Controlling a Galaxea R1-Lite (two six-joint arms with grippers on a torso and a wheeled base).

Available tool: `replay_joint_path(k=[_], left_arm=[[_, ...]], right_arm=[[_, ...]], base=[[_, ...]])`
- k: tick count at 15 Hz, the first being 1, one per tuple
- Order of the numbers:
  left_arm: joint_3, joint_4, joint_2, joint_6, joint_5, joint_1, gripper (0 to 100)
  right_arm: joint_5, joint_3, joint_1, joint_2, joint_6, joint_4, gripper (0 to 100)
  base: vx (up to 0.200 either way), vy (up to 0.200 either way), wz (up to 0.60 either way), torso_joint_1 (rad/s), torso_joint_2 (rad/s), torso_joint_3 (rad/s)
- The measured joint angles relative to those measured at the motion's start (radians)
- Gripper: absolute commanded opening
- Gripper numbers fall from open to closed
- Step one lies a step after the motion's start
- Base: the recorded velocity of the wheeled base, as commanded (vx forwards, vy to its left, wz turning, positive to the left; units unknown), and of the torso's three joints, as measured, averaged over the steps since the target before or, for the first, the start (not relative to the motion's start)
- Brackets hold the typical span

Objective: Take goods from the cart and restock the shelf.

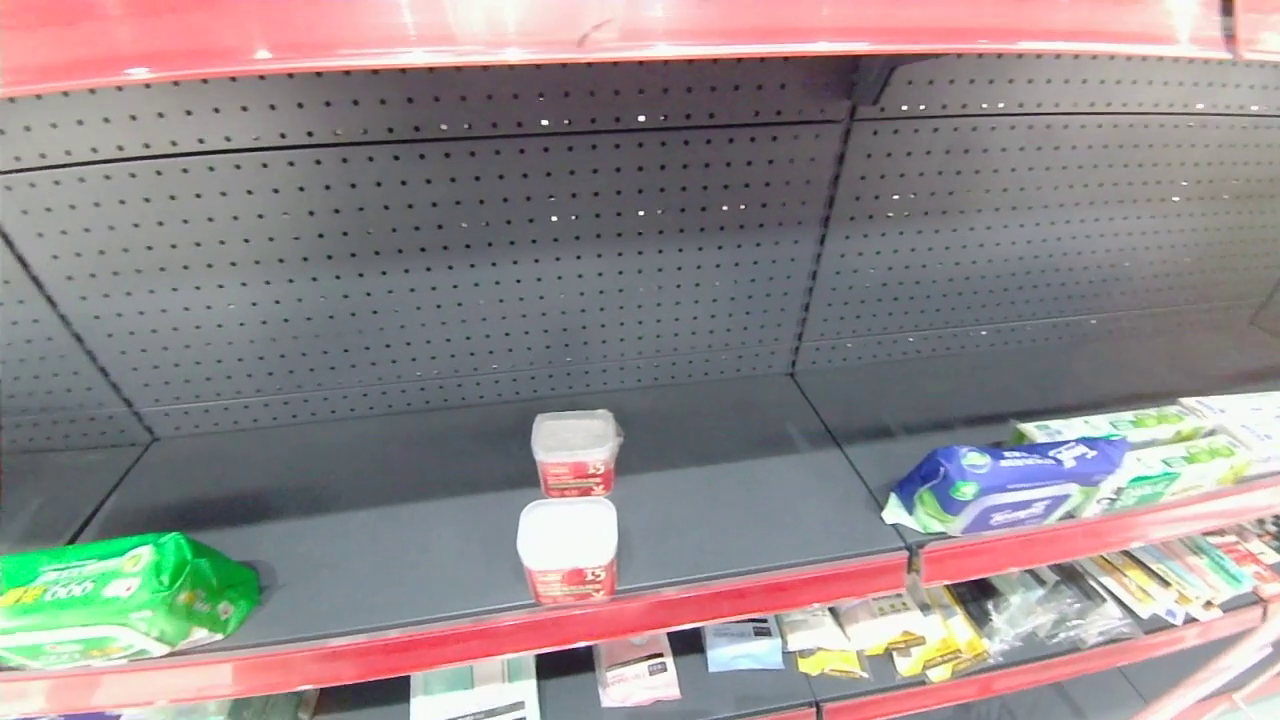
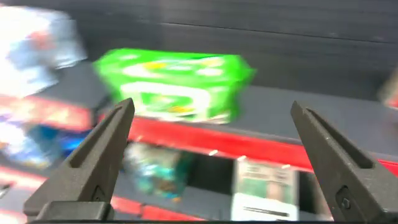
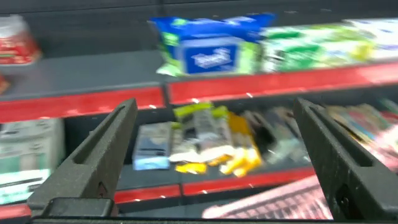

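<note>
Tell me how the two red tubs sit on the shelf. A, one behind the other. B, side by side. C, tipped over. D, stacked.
A: the front tub stands at the edge of the shelf and the back tub stands right behind it, deeper in, both upright.

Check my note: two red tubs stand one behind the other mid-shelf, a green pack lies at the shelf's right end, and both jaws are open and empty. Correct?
One error: the green pack lies at the shelf's left end, as the head view shows; a blue pack sits toward the right. The rest stands.
</note>
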Motion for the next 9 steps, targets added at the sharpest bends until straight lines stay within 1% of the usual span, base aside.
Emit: replay_joint_path(k=[2,6,9], left_arm=[[0.000,0.000,0.000,0.002,-0.001,0.000,100],[0.000,0.002,0.000,0.012,-0.006,0.000,100],[0.000,0.002,0.000,0.027,-0.022,0.000,100]], right_arm=[[0.000,0.000,0.000,0.000,-0.001,0.000,100],[0.000,0.000,0.000,0.000,0.003,0.000,100],[0.000,0.000,0.000,0.000,0.000,0.000,100]], base=[[0.000,0.000,0.60,0.002,0.00,0.000],[0.000,0.000,0.00,0.000,0.00,0.000],[0.000,0.000,0.00,0.000,0.00,0.000]])
